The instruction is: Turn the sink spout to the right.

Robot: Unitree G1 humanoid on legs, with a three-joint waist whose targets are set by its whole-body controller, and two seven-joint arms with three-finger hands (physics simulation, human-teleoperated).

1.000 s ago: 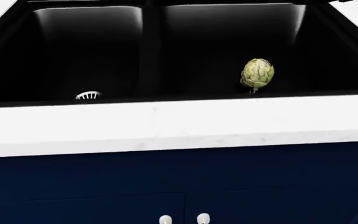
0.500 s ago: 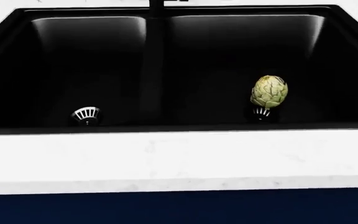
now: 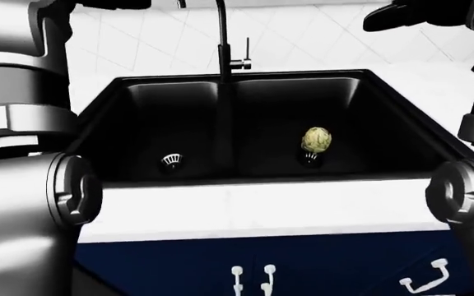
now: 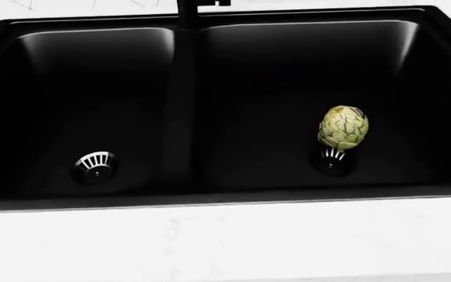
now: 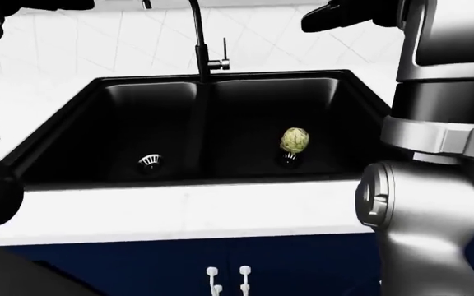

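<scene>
Camera has moved closer since earlier: the glossy black double sink (image 4: 6, 35) fills more of the head view. Its thin curved spout (image 3: 220, 37) is seen bending toward the left basin. A scaly green artichoke (image 4: 343, 127) is set on the right drain. Each dark robot hand (image 5: 348, 15) is raised at the top edge, clenching indeterminable.

Sink: black double basin (image 3: 369, 92), set in a white counter (image 3: 262, 213).
Spout: thin black gooseneck (image 3: 221, 37), rising at the top rim above the divider; small side lever (image 3: 246, 52) to its right.
Left basin: metal drain strainer (image 3: 171, 161).
Right basin: artichoke (image 3: 316, 140) upright over the drain.
Right hand: dark fingers (image 3: 401, 15) at upper right, well apart from the spout; closure cannot be told.
Cabinet: navy doors (image 3: 179, 268), white handles (image 3: 252, 277).
</scene>
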